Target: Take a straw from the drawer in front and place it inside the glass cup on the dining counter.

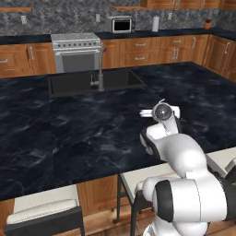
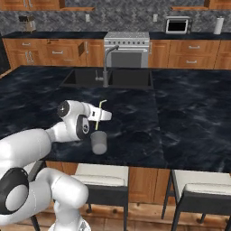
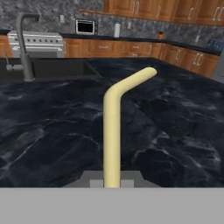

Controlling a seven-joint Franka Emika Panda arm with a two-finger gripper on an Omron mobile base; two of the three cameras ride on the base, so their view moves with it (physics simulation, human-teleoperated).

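My gripper is shut on the straw, a pale yellow stick with a bent tip that stands up between the jaws. The straw rises from my hand just above the dining counter. Right below the hand, near the counter's front edge, stands the glass cup, upright, with nothing visible inside it. Seen from the left base camera, the gripper hovers over the counter and the straw's thin tip curls above it. The drawer is open in the back cabinets, left of the stove.
A built-in sink with a curved faucet lies in the counter beyond my hand. White-cushioned stools stand under the front edge. A stove and wooden cabinets line the back wall.
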